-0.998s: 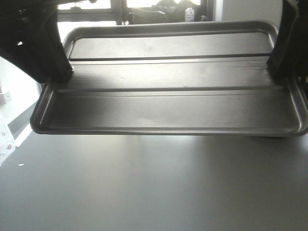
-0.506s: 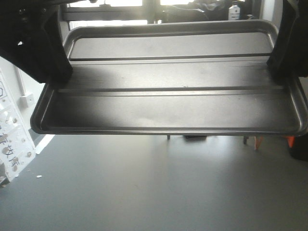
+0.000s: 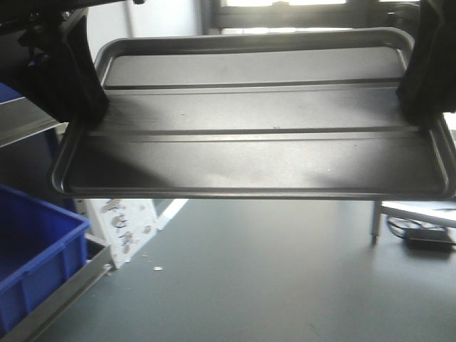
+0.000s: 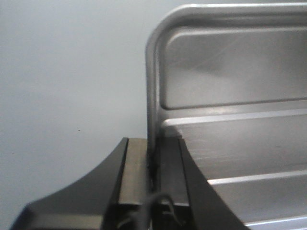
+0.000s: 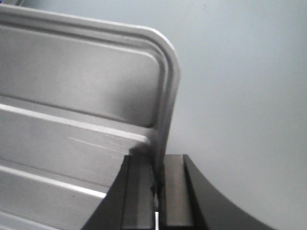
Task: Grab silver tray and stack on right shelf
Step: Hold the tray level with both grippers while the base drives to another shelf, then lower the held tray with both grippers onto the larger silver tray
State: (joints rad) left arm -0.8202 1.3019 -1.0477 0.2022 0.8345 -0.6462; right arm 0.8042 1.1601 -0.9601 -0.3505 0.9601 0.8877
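Silver metal fills most of the front view: the silver tray (image 3: 249, 142) hangs level in the air, clear of the floor, its two long ridges running side to side. The left gripper (image 4: 153, 165) has its jaws closed to a narrow slit on the tray's left short rim, one black finger inside the rim and one outside. The right gripper (image 5: 157, 179) pinches the opposite rim the same way.

Beneath the tray lies a plain, smooth grey floor (image 3: 285, 285) with a soft pale sheen, and both wrist views show only that pale grey beyond the tray's rounded corners. Below the tray's left corner sits a blue plastic bin (image 3: 32, 260) beside a steel rail (image 3: 60, 296). A white panel (image 3: 125, 221) with dark marks stands under the tray's near rim. Under the tray's right end, a thin metal leg (image 3: 373, 224) meets the floor near a dark cable (image 3: 420, 239). Bright windows (image 3: 299, 6) glare above the tray's far rim.
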